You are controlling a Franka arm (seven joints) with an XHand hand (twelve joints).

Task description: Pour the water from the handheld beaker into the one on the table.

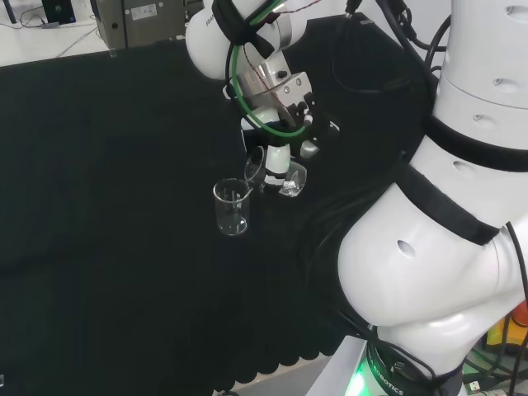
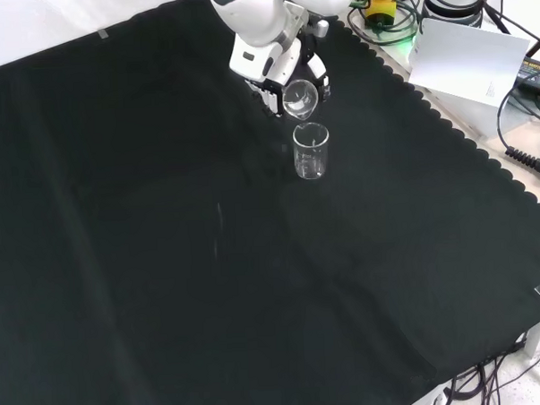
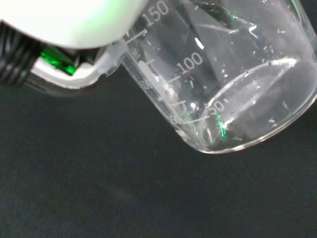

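Just left of the hand [image 1: 279, 157] in the head view, its tilted beaker [image 1: 276, 175], gripped by curled fingers, leans over the upright beaker [image 1: 231, 207] on the counter [image 1: 99, 206]; water level unclear.

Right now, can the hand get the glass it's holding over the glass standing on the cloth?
Probably yes. The hand holds the tilted beaker right beside the standing beaker, its lip near that rim, and nothing stands between them.
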